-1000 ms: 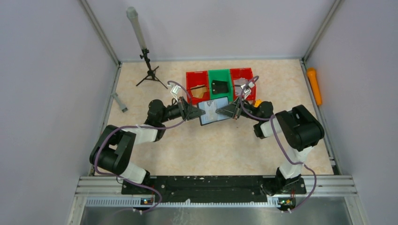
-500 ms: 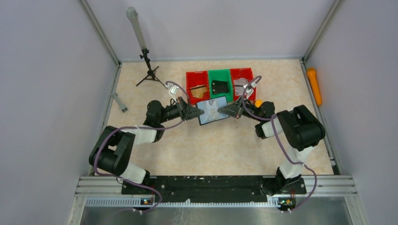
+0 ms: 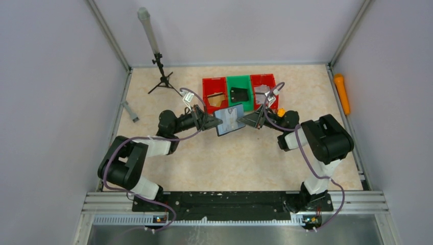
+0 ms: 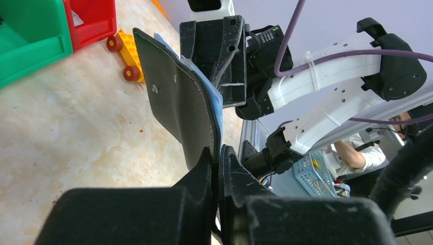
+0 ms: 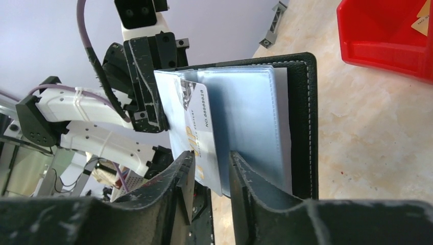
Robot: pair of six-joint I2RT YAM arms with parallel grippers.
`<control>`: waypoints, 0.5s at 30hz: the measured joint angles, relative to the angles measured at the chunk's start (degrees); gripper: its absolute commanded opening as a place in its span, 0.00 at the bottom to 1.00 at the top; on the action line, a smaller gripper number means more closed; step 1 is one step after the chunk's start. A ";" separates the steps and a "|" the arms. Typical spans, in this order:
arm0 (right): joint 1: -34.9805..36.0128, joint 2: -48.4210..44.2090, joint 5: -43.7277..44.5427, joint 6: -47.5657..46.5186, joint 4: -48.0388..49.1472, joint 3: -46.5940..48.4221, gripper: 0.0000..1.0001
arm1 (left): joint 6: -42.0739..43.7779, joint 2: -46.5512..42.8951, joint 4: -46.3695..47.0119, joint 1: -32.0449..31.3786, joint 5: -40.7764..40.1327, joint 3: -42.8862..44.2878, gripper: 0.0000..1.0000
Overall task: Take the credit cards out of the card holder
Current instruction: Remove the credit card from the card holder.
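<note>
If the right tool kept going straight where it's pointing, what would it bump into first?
Most likely the white card in the card holder: its edge sits between the open fingers of the right tool.

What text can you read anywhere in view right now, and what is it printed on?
"VIP": on the white card at the open card holder, right wrist view.
"NO.8888888": on the same card, along its long edge; the exact count of eights is hard to tell.
Print on the yellowish card in the red bin: too small to read.
Nothing is legible in the other views.
</note>
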 measured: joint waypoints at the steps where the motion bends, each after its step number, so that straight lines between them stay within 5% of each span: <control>1: 0.09 0.00 -0.02 -0.13 0.11 0.00 0.37 | -0.46 0.37 0.90 0.00 0.22 0.00 0.00; 8: 1.33 0.00 -0.52 -1.18 0.13 0.07 0.41 | -4.11 3.78 6.10 0.00 1.75 0.00 0.00; 15: 1.86 -0.02 -0.96 -1.62 0.09 0.11 0.13 | -3.39 3.87 4.70 -0.04 1.77 0.02 0.00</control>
